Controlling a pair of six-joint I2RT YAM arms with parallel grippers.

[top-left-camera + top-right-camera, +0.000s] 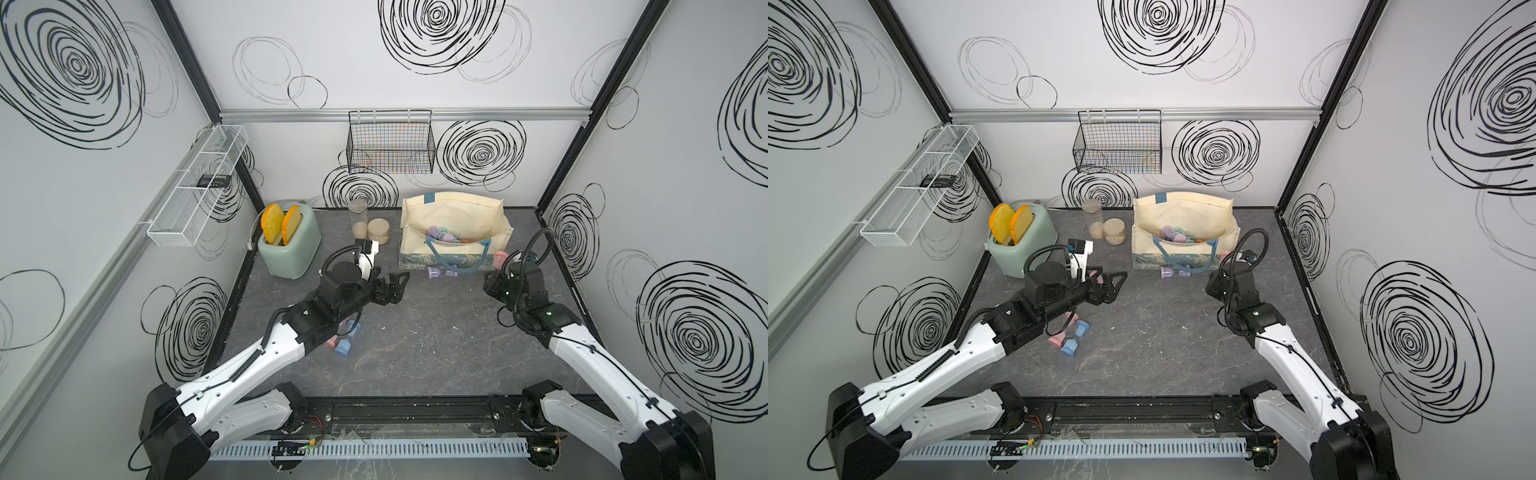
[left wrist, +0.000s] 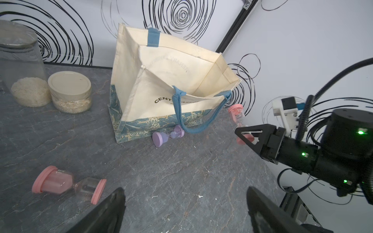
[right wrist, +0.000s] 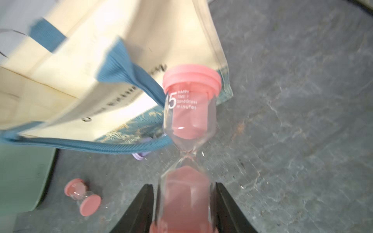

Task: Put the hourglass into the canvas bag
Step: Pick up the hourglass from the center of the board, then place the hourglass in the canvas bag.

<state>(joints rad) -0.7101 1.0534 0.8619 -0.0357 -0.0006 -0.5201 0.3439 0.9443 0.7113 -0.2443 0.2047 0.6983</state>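
Overall, surface: dark marbled tabletop (image 1: 436, 340); walls (image 1: 353, 62): white, black swirls.
Jars (image 1: 379, 230): two, left of canvas bag (image 1: 457, 212).
Left gripper (image 1: 398, 286): wide, empty.
Right gripper (image 3: 183, 187): clamping pink hourglass (image 3: 190, 105).

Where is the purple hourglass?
In both top views the purple hourglass lies on the table in front of the canvas bag, by its blue handle.
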